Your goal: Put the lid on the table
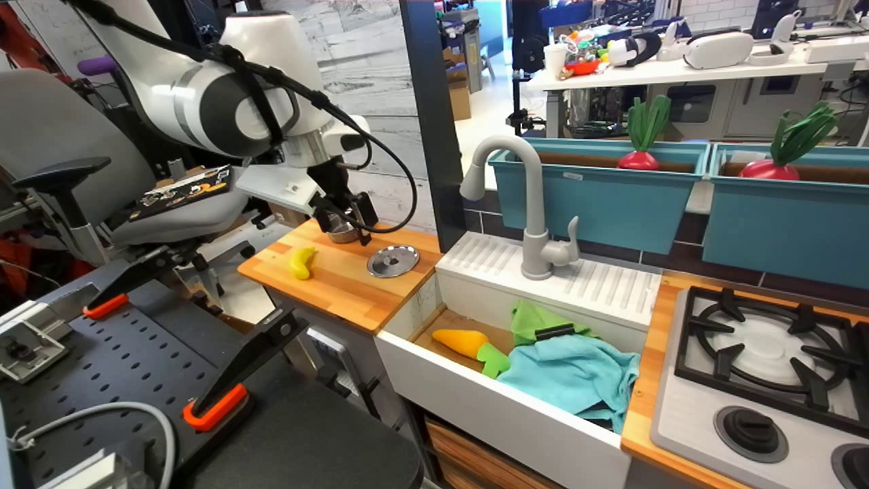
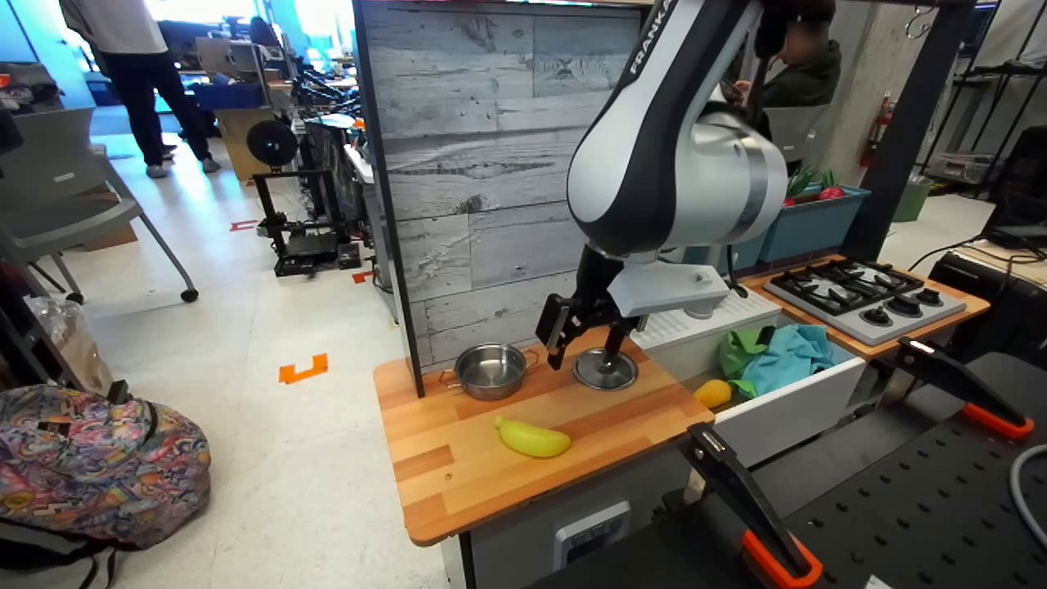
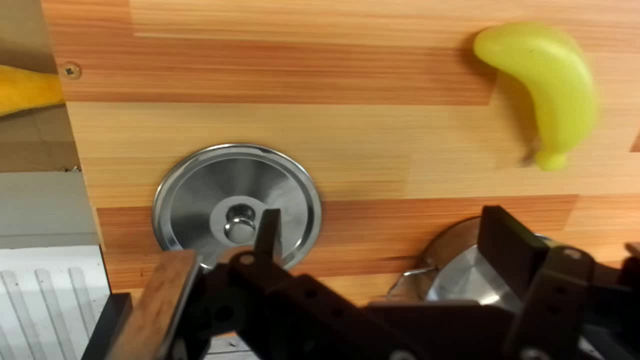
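Note:
The lid, a round silvery metal disc with a small knob, lies flat on the table. It shows in both exterior views [image 1: 394,262] [image 2: 599,379] and at the lower left of the wrist view [image 3: 192,200]. The table is a light orange-brown wooden slab [image 1: 333,299] [image 2: 466,491] [image 3: 350,145]. My gripper [image 1: 347,227] [image 2: 584,360] [image 3: 382,217] is open with nothing between its fingers, low above the table. In the wrist view one finger overlaps the lid beside its knob and the other overlaps a metal pot. I cannot tell whether a finger touches the lid.
The metal pot [image 1: 343,233] [image 2: 491,373] [image 3: 465,280] stands beside the lid near the back wall. A yellow banana [image 1: 301,263] [image 2: 532,438] [image 3: 560,90] lies nearer the front. The white sink [image 1: 489,421] with cloths and a toy vegetable adjoins the table, with a faucet [image 1: 534,210] behind.

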`<state>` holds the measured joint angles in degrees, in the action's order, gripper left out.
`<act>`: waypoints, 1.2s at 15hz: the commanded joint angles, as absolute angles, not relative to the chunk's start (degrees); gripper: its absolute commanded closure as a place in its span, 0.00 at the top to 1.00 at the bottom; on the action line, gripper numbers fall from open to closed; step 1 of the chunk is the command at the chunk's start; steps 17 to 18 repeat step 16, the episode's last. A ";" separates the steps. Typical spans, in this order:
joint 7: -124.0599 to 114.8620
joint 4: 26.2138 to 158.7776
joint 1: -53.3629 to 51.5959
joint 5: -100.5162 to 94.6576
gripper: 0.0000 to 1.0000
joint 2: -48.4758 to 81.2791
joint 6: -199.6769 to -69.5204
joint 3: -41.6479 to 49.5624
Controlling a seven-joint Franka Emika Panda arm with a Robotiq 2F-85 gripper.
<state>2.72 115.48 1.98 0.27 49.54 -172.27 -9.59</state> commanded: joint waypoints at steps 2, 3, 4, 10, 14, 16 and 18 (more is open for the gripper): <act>3.12 120.03 1.73 0.61 1.00 45.84 -173.67 -10.63; 3.12 121.63 1.71 0.61 1.00 44.47 -173.96 -10.94; 3.14 122.52 1.72 0.61 1.00 43.67 -174.05 -11.01; 3.27 123.21 1.75 0.58 1.00 43.26 -174.11 -11.01; 3.28 123.21 1.75 0.58 1.00 43.26 -174.12 -11.01; 3.28 123.21 1.75 0.58 1.00 43.26 -174.12 -11.01; 3.28 123.21 1.75 0.58 1.00 43.26 -174.12 -11.01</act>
